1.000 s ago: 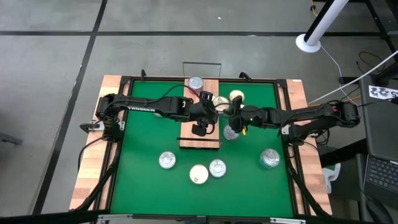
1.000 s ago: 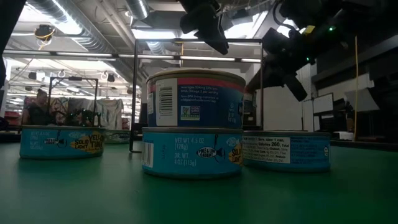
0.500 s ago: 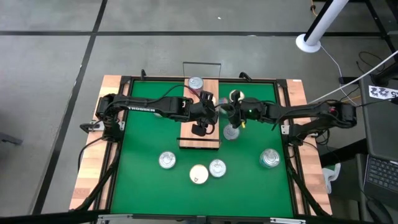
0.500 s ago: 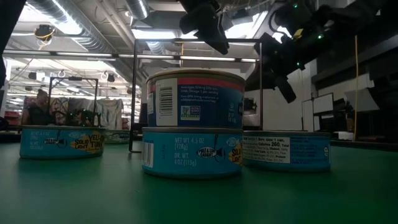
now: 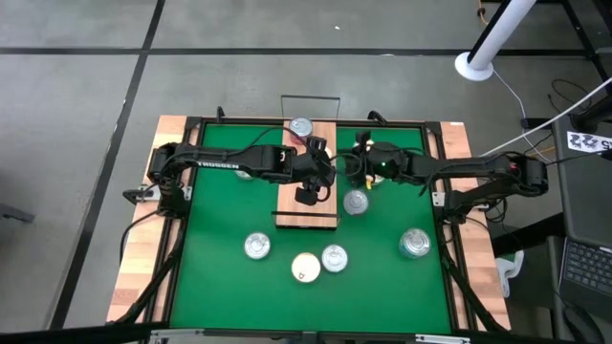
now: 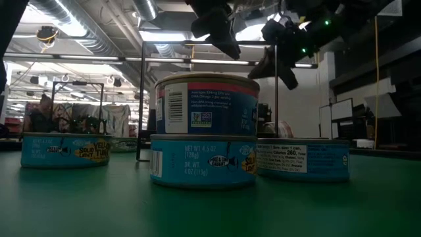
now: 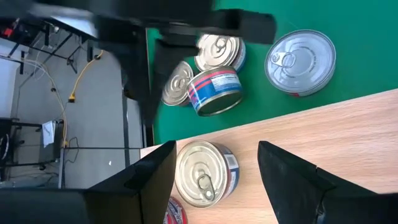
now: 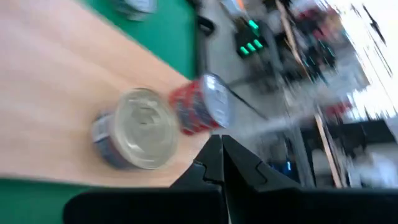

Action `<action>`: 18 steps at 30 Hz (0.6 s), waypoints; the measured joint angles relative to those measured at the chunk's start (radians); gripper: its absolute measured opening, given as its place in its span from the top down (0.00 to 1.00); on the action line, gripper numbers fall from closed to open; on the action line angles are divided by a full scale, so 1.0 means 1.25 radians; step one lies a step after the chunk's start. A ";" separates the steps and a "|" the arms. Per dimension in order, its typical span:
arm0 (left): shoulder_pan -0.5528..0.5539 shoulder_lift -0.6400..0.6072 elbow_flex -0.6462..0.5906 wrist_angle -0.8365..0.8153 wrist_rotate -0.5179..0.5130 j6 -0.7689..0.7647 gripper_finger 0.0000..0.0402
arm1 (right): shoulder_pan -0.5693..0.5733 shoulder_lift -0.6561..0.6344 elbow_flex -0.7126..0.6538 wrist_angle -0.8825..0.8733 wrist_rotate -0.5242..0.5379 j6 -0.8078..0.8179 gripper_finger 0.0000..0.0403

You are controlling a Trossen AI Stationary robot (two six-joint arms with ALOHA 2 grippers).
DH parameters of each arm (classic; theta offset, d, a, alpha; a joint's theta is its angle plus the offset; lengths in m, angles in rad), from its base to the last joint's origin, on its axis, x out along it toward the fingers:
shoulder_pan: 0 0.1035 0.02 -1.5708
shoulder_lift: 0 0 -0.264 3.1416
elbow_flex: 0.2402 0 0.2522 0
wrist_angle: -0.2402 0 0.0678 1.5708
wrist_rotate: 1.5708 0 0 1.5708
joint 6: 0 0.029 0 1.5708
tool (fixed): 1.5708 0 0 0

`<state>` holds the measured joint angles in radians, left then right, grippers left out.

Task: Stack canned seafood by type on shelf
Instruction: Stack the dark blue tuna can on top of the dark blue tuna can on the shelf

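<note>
Both arms meet over the shelf [image 5: 308, 182], neither holding a tin.

The left gripper [image 7: 214, 171] hangs with jaws spread above a gold-topped tin [image 7: 200, 172] standing on the wooden shelf; the right gripper [image 5: 359, 164], jaws shut and empty, is just beside it at the shelf's edge. A silver tin [image 5: 356, 202] sits on the green mat [image 5: 220, 205] near that edge; more tins [image 5: 317, 262] lie on the bench's mat, some close together.

High view looks straight down over the table [image 5: 220, 215]; low view sits at mat level; both wrist views face the shelf [image 7: 348, 134] closely.
</note>
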<state>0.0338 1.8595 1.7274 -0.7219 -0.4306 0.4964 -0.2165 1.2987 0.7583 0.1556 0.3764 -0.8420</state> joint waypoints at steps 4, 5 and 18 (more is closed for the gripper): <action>0.000 0.000 0.000 -0.004 0.000 0.007 0.44 | 0.000 0.000 0.027 -0.010 0.125 0.132 1.00; 0.000 0.000 0.000 -0.007 0.000 0.008 0.44 | 0.000 -0.001 0.035 -0.023 0.138 0.160 0.99; 0.013 0.000 0.000 -0.085 0.002 0.000 0.44 | 0.000 -0.001 0.171 -0.339 0.172 0.712 0.47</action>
<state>0.0505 1.8595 1.7275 -0.8276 -0.4286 0.4969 -0.2165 1.2980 0.9719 -0.2677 0.5915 0.0480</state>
